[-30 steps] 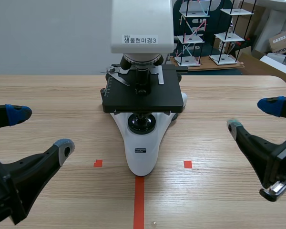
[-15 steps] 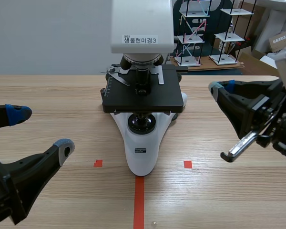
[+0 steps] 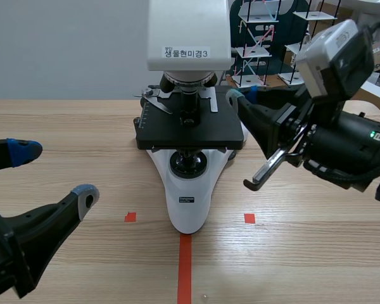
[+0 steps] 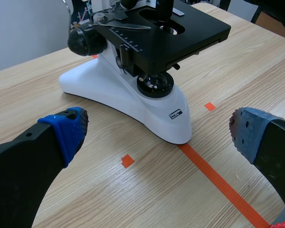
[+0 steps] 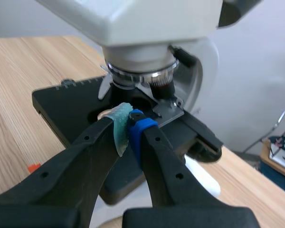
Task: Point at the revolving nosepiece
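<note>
Two pads meet at the tip of the right gripper (image 5: pixel 129 124), clenched on nothing, so the closed fingers make one blunt pointer. Just ahead of and above that tip sits the revolving nosepiece (image 5: pixel 141 69), the ringed turret under the white head (image 5: pixel 133 19) of the microscope (image 3: pixel 189 190). The tip is near it but not touching.

To point well, I judge the tip should lift a little, aim squarely at the ribbed ring and stop short of contact. Otherwise it could be read as marking the objective lens (image 5: pixel 160 86) that hangs from the turret, or the black stage (image 5: pixel 57 97) beneath the gripper. The stage lies right under the fingers, so a low approach risks a knock, and the overhanging head limits the room above.

Well apart from all this, the left gripper (image 4: pixel 159 133) hangs released, fingers wide, low over the worktop (image 4: pixel 85 190). The microscope's white base (image 4: pixel 147 111) is ahead of it, and it blocks nothing.
</note>
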Robot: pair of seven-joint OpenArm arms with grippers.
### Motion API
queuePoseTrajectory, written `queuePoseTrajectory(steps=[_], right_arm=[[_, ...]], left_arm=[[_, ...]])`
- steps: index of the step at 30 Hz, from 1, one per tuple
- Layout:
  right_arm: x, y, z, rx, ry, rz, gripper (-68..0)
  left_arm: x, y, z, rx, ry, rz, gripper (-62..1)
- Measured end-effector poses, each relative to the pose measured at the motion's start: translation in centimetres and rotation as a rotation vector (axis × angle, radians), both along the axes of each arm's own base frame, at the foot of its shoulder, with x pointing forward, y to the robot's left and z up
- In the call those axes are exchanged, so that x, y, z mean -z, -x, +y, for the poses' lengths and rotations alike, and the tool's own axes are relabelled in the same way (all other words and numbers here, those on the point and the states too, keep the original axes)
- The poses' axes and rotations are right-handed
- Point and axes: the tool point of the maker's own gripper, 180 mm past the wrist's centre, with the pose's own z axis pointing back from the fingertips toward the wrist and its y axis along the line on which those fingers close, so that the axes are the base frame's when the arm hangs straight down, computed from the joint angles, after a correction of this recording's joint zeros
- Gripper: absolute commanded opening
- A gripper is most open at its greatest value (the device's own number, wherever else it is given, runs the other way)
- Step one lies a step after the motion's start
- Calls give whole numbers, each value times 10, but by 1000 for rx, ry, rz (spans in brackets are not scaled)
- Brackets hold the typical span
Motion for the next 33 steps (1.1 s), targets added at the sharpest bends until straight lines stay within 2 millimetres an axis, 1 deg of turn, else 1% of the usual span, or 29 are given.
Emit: queuePoseTrajectory(steps=[5, 33], right_arm=[[-6, 0, 3, -11, -15, -23, -665], [-6, -1, 3, -10, -14, -22, -665]], left_arm=[[0, 0, 0, 0, 0, 0, 14], [0, 0, 0, 0, 0, 0, 14]])
